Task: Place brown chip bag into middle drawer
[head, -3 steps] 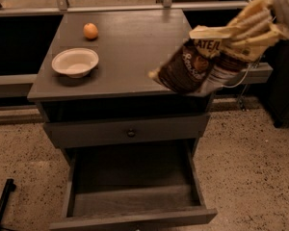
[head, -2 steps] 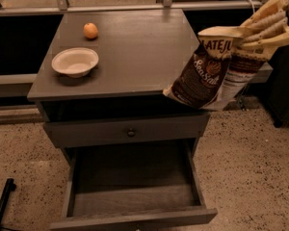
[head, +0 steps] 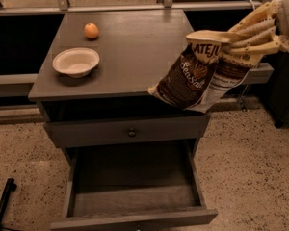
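Positioned at upper right, past the right edge of the grey wooden cabinet top (head: 135, 57): cream-coloured multi-fingered gripper (head: 229, 41). Closed firmly on the cream-yellow top end of the crinkly dark-brown chip bag with white script lettering (head: 188, 78).

Hanging tilted from that grip, with the lower end slanting left over the cabinet's front right corner. Cannot tell whether touching the cabinet edge there.

Pulled out at the bottom of the cabinet: wide grey wooden middle drawer (head: 135, 198), with low side walls and a plain front board. Well below the bag, and not yet holding it.

Shut just above it: grey drawer front with a small round dark knob (head: 131, 133).

Resting on the cabinet top, left side: shallow white bowl (head: 76, 61). Behind it and apart: small round orange fruit (head: 91, 31).
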Tool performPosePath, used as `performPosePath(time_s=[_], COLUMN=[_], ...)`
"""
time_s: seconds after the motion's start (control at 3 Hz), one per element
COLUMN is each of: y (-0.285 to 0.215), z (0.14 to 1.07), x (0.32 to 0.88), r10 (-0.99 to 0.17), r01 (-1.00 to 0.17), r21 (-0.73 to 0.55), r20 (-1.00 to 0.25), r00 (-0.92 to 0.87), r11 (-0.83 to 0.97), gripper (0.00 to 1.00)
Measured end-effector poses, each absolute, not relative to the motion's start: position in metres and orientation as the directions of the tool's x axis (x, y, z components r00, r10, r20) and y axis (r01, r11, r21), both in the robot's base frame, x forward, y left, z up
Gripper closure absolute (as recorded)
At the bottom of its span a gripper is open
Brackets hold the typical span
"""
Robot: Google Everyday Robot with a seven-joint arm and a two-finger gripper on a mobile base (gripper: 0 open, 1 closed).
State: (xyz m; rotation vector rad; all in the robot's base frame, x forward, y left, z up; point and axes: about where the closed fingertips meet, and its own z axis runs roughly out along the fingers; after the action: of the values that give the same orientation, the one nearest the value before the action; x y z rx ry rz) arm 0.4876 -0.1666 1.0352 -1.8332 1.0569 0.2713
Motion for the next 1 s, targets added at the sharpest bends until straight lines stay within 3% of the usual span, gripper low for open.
performPosePath(time_s=[0.33, 1.0], y=[-0.142, -0.093], z=[1.015, 0.917], x=[0.47, 0.447], r10=[-0.507, -0.443], r01=[-0.699, -0.75], r21=[-0.705, -0.639], r20=[-0.562, -0.63], r00=[0.653, 0.638], r11=[-0.119, -0.172], gripper=[1.0, 1.0])
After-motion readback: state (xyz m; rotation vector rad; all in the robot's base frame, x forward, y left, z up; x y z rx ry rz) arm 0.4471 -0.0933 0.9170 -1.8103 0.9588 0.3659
